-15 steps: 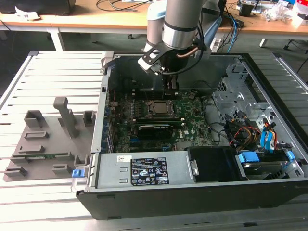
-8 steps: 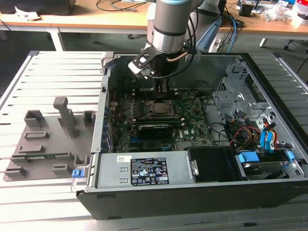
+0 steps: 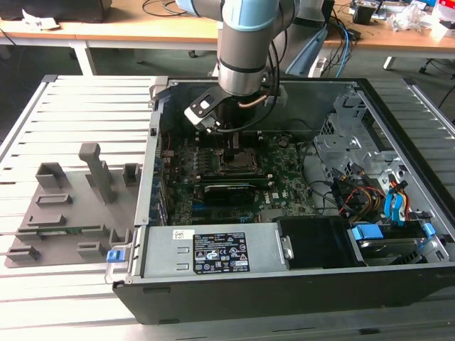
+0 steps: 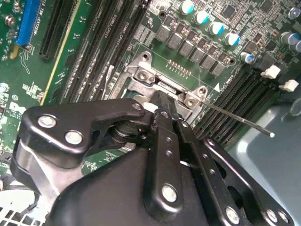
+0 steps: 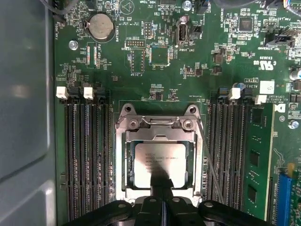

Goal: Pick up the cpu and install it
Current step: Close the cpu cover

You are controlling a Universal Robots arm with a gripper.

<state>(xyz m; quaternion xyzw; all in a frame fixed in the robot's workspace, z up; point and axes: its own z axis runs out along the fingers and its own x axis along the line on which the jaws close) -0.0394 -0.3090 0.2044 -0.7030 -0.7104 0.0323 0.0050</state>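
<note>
The cpu (image 5: 160,160), a flat silvery-grey square with a pale rim, lies level inside the metal socket frame (image 5: 159,123) on the green motherboard. In the first wrist view my gripper (image 5: 163,184) has its two black fingers pressed together, their tips over the chip's near edge and casting a shadow on its plate. I cannot tell whether they touch it. The second wrist view has the gripper (image 4: 162,96) pointing down at the frame's hinge end. In the exterior view the gripper (image 3: 232,145) hangs inside the open computer case above the socket (image 3: 238,162).
Black memory slots (image 5: 87,155) flank the socket on both sides. The thin latch lever (image 4: 240,120) sticks out from the frame. Case walls (image 3: 153,142), a power supply (image 3: 213,252) and cables (image 3: 355,192) surround the board. A grey fixture with blocks (image 3: 71,206) lies at the exterior view's left.
</note>
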